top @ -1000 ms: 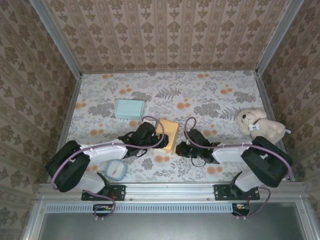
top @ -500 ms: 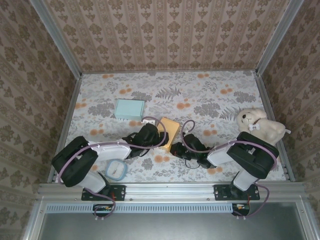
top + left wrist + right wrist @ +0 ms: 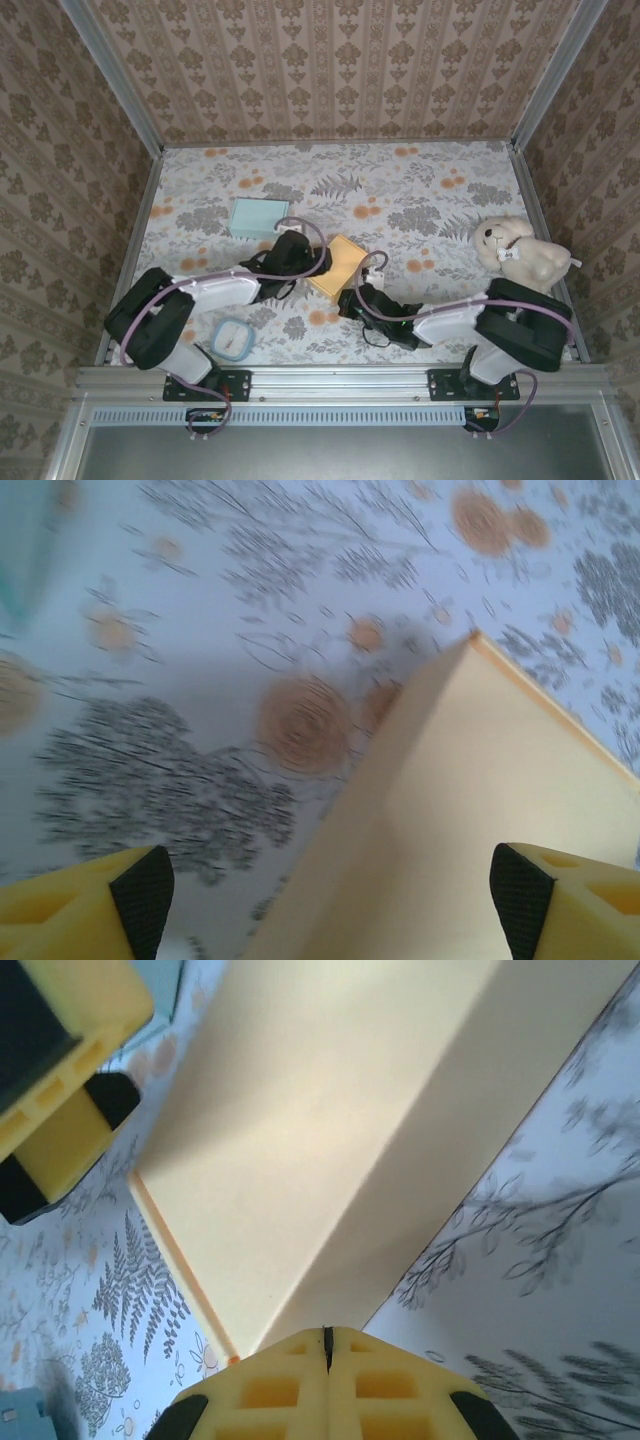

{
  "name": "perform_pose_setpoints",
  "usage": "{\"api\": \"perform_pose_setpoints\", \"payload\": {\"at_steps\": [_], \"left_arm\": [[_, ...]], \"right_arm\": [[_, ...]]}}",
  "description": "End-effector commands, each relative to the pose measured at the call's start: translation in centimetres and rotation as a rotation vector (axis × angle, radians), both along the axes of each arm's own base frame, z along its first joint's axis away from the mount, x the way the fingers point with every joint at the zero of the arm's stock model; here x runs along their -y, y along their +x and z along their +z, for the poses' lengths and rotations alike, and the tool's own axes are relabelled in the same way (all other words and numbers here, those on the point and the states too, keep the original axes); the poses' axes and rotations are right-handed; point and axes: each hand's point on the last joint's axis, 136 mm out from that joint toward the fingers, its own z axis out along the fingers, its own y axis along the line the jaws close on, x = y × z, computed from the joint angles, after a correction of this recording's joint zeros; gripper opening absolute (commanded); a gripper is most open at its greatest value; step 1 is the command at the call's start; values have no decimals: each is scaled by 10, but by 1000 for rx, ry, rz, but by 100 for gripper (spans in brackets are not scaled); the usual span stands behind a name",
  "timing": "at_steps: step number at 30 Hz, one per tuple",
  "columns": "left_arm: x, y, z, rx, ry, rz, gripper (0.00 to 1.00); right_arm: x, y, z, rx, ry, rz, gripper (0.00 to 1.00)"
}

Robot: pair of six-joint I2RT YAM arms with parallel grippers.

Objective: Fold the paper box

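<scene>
Where the floral-patterned table point(image 3: 420, 190) meets the arm bases, by the left arm: round blue-rimmed white dish point(image 3: 232, 338), well apart from both tools. Just beyond, right gripper point(image 3: 346, 299): clenched, nothing between the yellow fingers point(image 3: 270, 1390), tips up against the near edge of the flat pale-yellow paper box point(image 3: 337, 266); cannot tell whether touching. Lies near the table's middle, turned corner-on to the arms, between the two grippers. On its left side, left gripper point(image 3: 308, 262): spread wide and grasping nothing, hangs over the box's left edge, one of the black pads point(image 3: 140, 885) above bare cloth. Farther back and left: teal rectangular box point(image 3: 259, 218). Off to the right: cream teddy bear point(image 3: 520, 250).
</scene>
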Motion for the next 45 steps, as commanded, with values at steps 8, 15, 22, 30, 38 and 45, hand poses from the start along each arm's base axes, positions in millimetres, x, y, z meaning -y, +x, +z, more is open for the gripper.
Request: {"api": "perform_pose_setpoints", "payload": {"at_steps": [8, 15, 22, 30, 38, 45], "left_arm": [[-44, -39, 23, -5, -25, 133, 89], [-20, -66, 12, -2, -117, 135, 87], [-3, -73, -2, -24, -133, 125, 86], [19, -69, -14, -61, -163, 124, 83], [39, -54, -4, -43, -152, 105, 82], [50, -32, -3, -55, -150, 99, 81]], "right_arm": [[101, 26, 85, 223, -438, -13, 87], [84, 82, 82, 204, -391, 171, 85], [57, 119, 59, 182, -355, 307, 84], [46, 131, 24, 106, -288, 366, 81], [37, 120, 3, 49, -189, 377, 70], [37, 104, 13, 7, -78, 337, 61]]}}
